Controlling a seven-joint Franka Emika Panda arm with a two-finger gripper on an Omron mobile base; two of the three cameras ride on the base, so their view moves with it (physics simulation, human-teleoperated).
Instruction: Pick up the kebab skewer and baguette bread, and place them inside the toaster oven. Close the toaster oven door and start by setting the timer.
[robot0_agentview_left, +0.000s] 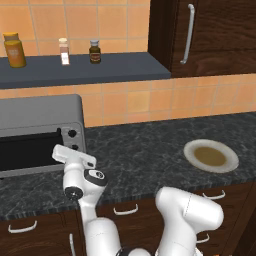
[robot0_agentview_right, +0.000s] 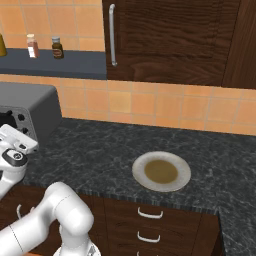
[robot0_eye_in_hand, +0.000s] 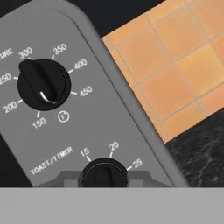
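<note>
Left base view: we find the toaster oven standing at the far left of the dark speckled worktop, against the orange tiled wall. The toaster oven door fronts it as a dark glass panel; it looks upright and closed, though we cannot confirm this with certainty. Black knobs sit in a column on the panel at the door's right. The white arm rises from the lower right and bends back toward the appliance, with the claw right against the lower end of that knob column. Its fingertips are hidden behind the hand here.

Hand view: we see the grey control panel close up and tilted. The temperature knob sits at upper left, ringed with numbers. The knob labelled toast/timer lies at the bottom edge, and grey finger parts flank it on both sides. We judge the claw open to about the knob's width, pinching this timer knob.

Right base view: a round pale plate with a brown centre rests on the worktop well to the right of the oven. A dark shelf above the oven carries three small bottles. A dark wooden cabinet with a metal handle hangs to the right of the shelf.
</note>
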